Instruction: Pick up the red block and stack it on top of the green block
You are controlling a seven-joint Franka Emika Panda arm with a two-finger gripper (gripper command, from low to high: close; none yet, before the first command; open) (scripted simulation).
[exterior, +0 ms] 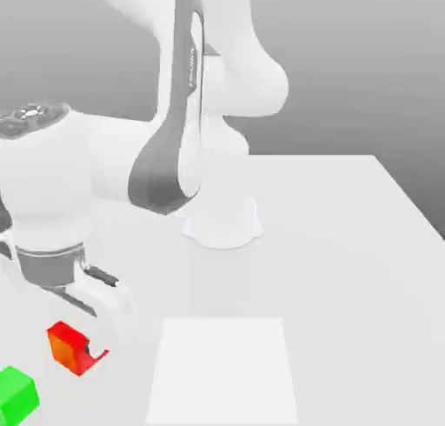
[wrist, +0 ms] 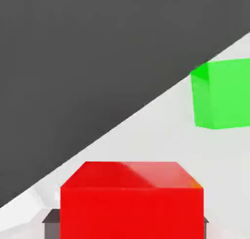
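Observation:
The red block (exterior: pixel 68 345) sits low at the exterior view's left, between the fingers of my gripper (exterior: pixel 87 346), which is shut on it. In the hand view the red block (wrist: pixel 132 199) is very close, with a dark finger pad (wrist: pixel 50 218) against each of its two sides. The green block (exterior: pixel 17 396) rests on the white table close by, nearer the front left corner of the exterior view and apart from the red one. In the hand view the green block (wrist: pixel 222 92) stands a short way beyond the red block. I cannot tell whether the red block touches the table.
A slightly brighter white square patch (exterior: pixel 222 372) lies on the table to the exterior view's right of the blocks. The arm's round base (exterior: pixel 222 220) stands behind it. In the hand view the table edge (wrist: pixel 122 123) runs close to both blocks, with dark floor beyond.

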